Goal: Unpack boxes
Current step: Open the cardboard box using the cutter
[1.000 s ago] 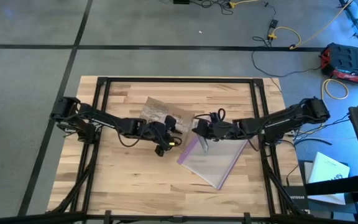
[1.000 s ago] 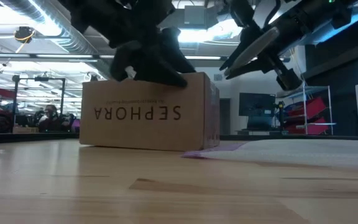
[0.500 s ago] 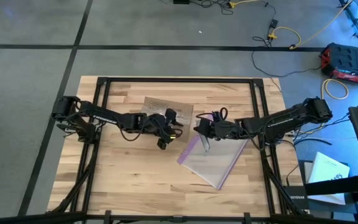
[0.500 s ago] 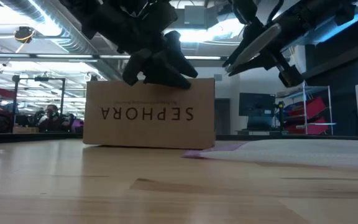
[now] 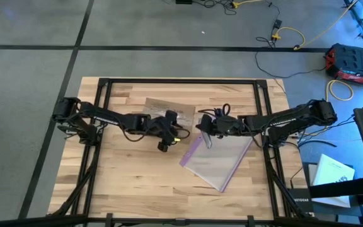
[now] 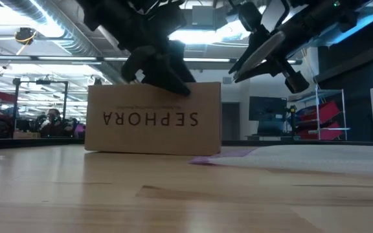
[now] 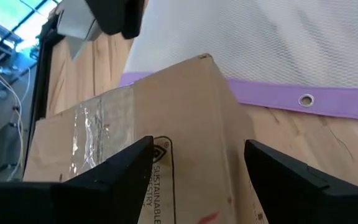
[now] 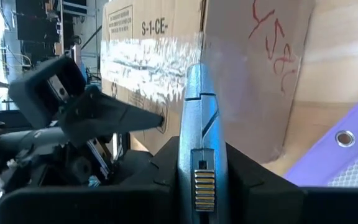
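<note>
While the wooden tabletop (image 5: 131, 176) carries the clear plastic bag (image 5: 216, 165) beside it, the box (image 6: 153, 118) sits near the middle, the left pincer (image 5: 167, 134) spread apart over its near edge, the right pincer (image 8: 199, 155) clamped on a grey knife (image 8: 197, 118).

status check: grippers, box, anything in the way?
Left gripper open over the box, fingers straddling its top. Right gripper shut on the grey knife tool, blade toward the taped seam. Plastic bag lies beside the box, clear of the cut.
</note>
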### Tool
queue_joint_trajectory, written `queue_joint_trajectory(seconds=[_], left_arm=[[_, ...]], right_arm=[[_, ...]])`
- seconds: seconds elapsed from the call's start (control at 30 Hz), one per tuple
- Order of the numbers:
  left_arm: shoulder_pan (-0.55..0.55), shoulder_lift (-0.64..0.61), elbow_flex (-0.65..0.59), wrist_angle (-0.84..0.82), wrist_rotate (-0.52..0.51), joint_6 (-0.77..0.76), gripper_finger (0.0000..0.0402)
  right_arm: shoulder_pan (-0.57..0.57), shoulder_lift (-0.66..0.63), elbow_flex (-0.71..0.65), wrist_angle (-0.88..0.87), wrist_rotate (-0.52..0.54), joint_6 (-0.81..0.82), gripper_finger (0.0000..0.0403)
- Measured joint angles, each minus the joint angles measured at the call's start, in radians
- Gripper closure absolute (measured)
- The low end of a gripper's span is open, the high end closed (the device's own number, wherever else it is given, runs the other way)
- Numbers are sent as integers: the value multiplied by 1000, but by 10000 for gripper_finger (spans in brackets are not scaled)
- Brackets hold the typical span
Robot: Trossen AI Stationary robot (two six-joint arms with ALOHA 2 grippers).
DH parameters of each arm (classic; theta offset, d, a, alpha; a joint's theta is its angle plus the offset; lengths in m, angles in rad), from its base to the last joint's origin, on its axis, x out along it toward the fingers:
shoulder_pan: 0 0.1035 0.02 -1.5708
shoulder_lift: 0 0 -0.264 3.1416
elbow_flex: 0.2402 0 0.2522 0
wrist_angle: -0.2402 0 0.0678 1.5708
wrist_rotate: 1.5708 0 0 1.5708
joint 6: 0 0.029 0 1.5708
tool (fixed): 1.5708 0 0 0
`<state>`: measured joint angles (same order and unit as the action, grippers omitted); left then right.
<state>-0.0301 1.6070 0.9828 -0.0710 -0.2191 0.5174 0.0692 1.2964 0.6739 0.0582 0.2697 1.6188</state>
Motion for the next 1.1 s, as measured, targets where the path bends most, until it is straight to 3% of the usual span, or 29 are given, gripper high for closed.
queue_joint_trajectory(seconds=[0.57,0.73,0.87,1.1], left_arm=[[28,-1,15,-50,-5,-65,163],[6,0,13,-39,-117,-4,160],[-21,-20,12,-42,-119,-4,128],[-47,-46,12,-123,-159,-91,38]], right_arm=[[-105,2,0,65,-135,-106,352],[-103,2,0,64,-135,-125,352],[-103,2,0,64,-149,-138,352],[-102,3,0,64,-166,-160,352]])
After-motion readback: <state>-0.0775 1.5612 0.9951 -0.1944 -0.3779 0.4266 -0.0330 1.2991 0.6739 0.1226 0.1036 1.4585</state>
